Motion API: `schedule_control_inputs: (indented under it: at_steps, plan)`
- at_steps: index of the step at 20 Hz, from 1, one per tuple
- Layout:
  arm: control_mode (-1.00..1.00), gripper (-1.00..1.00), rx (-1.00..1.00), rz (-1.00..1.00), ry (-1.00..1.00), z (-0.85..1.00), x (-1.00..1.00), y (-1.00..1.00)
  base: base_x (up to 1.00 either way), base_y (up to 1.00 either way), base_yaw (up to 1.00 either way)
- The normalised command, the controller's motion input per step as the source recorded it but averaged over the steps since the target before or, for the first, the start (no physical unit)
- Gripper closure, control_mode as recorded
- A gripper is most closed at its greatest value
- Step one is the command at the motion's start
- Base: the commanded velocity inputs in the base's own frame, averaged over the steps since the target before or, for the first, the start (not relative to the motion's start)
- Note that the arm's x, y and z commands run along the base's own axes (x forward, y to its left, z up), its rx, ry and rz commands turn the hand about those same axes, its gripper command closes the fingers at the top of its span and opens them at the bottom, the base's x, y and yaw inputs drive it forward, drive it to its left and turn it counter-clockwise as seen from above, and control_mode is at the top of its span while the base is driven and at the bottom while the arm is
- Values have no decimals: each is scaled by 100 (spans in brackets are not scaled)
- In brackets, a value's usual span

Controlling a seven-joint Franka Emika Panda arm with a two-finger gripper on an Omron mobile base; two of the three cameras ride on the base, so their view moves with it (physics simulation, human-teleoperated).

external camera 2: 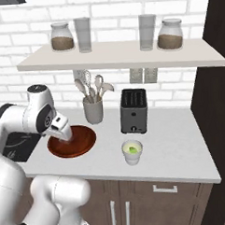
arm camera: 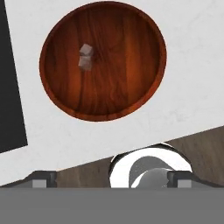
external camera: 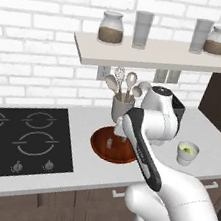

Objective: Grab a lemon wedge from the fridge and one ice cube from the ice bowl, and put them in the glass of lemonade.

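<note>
Ice cube (arm camera: 85, 57) under wide-open, empty gripper (arm camera: 111, 179)

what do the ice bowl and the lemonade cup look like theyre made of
Ice bowl: looks like wood, reddish brown with dark grain streaks and a soft satin sheen. Cup: plain cream-white and opaque with a thick rim, probably ceramic, though matte plastic would look the same here.

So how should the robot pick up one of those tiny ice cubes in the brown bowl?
Probably straight down from above, open gripper pinching two opposite flat sides. Two ice cubes sit touching in the shallow ice bowl, left of middle in the hand view, so grip faces away from its neighbour.
</note>
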Motion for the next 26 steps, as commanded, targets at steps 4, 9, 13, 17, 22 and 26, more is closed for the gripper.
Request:
schedule_control_inputs:
  at_steps: [4,9,13,17,22,26]
  plan:
    - [-100,-100,0,0,17,-46,50,3,0,0,0]
    - [-100,-100,0,0,15,-44,46,10,0,0,0]
    - [-100,-100,-2,2,3,-46,36,31,0,0,0]
    - [-100,-100,-2,0,0,-40,37,28,0,0,0]
    - [-100,-100,0,0,0,-19,31,0,0,0,0]
    - [-100,-100,0,0,0,-23,33,0,0,0,0]
